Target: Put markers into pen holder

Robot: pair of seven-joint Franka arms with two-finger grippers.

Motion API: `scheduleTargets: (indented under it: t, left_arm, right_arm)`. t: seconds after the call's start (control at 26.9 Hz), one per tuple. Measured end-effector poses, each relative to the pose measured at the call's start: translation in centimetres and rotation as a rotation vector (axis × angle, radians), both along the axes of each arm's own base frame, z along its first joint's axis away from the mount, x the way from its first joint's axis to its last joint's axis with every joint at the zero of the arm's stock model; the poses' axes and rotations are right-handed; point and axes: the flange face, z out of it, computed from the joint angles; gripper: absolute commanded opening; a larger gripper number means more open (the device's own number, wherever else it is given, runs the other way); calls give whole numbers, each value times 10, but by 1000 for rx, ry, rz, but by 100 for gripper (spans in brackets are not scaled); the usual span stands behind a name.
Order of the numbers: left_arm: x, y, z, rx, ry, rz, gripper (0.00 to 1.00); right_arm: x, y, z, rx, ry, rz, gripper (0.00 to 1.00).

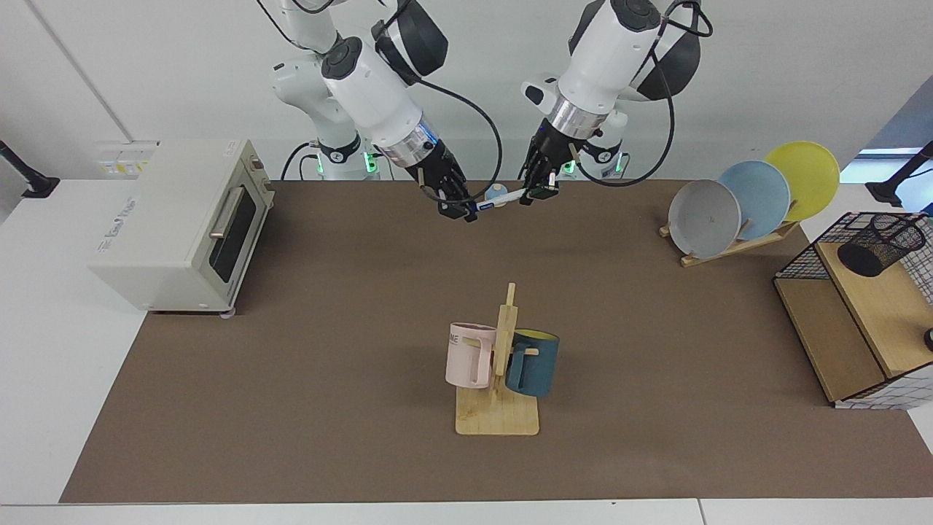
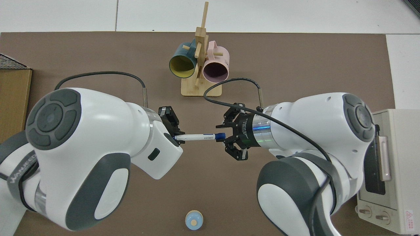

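While both arms meet above the far middle of the brown desk point(image 1: 291, 328), the marker point(image 1: 501, 200) hangs in the air between them, lying nearly level. In the facing view, the left hand point(image 1: 541, 191) grips the white end of the barrel, fingers clenched on it. The right hand point(image 1: 458, 209) sits at the blue end; from above its fingers look spread apart, with the marker's blue tip point(image 2: 220, 135) just short of them and seemingly free.

This appears to be a handover, with the marker now carried by the left hand alone.

The pen holder point(image 1: 880, 244), a black mesh cup, stands on the wooden shelf of a wire basket point(image 1: 802, 255) at the desk's edge, well apart from the marker and on the left arm's side.

Next, the left arm would likely need to carry the marker across to the cup, tip it upright over the opening, and let go.
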Motion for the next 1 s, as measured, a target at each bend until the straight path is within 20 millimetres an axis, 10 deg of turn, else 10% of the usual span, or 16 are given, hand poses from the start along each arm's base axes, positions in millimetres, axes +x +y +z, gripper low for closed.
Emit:
scheduleTargets:
  t: [0.45, 0.82, 1.0]
  left_arm:
    - [18, 112, -14, 333, 90, 138, 0]
    - [43, 269, -12, 526, 94, 278, 0]
    - [43, 315, -9, 639, 98, 313, 0]
  right_arm:
    - [18, -40, -4, -259, -227, 300, 98]
    - [46, -145, -15, -395, -386, 890, 99]
    - [48, -165, -15, -506, -405, 1139, 99]
